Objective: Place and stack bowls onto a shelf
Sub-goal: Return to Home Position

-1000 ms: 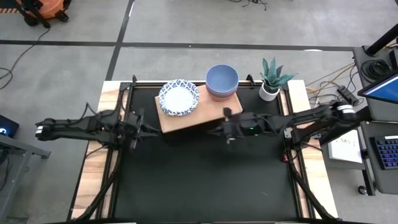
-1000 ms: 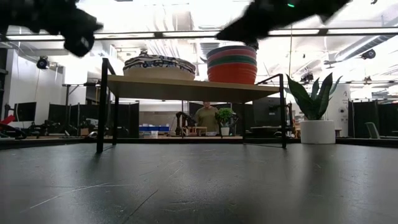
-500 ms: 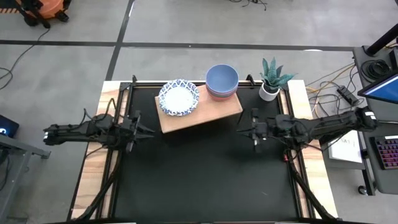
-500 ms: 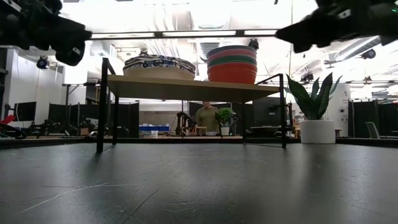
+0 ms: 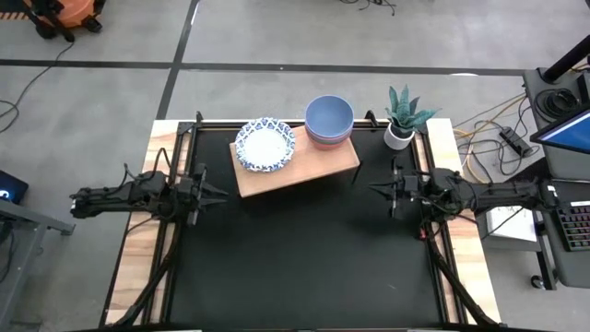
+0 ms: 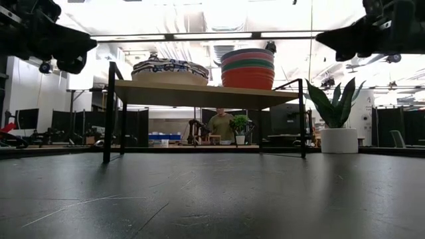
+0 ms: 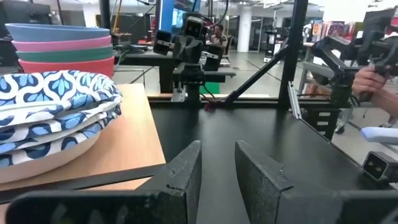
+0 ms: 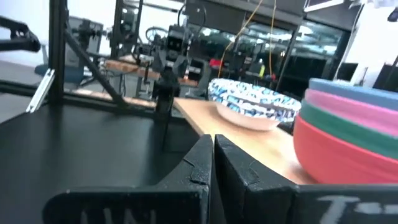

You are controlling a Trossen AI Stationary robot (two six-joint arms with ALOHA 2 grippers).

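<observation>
While the arms flank the desk, a homing swing could clip the shelf at its back | coloured bowls and white-and-blue bowls stacked on it could topple | left hand slightly parted, empty | right hand closed, empty

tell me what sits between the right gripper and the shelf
Nothing sits there. In the high view, only a bare stretch of black table separates the right gripper from the shelf.
</observation>
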